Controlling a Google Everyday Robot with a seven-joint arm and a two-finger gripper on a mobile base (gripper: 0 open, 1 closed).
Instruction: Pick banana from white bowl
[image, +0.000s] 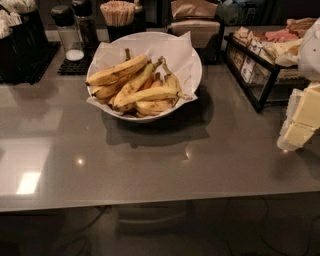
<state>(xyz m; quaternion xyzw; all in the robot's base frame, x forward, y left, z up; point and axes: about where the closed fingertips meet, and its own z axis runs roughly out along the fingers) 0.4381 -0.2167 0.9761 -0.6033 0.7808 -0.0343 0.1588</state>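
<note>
The white bowl (196, 64) stands at the back middle of the grey counter, lined with crinkled white paper. It holds a pile of several yellow bananas. The banana (118, 71), long and only slightly curved, with brown speckles, lies on top of the pile at the left, its stem end pointing right. The shorter, more curved bananas (150, 95) lie under and in front of it. My gripper (299, 125), white with pale yellow parts, hangs at the right edge of the view. It is well to the right of the bowl, above the counter, and holds nothing that shows.
Behind the bowl stand two shakers (67, 31), a cup of stir sticks (118, 14) and a napkin holder (196, 22). A black wire rack (260, 70) with packets stands at the back right, and black containers (20, 45) at the back left. The counter's front edge (150, 200) runs across the lower view.
</note>
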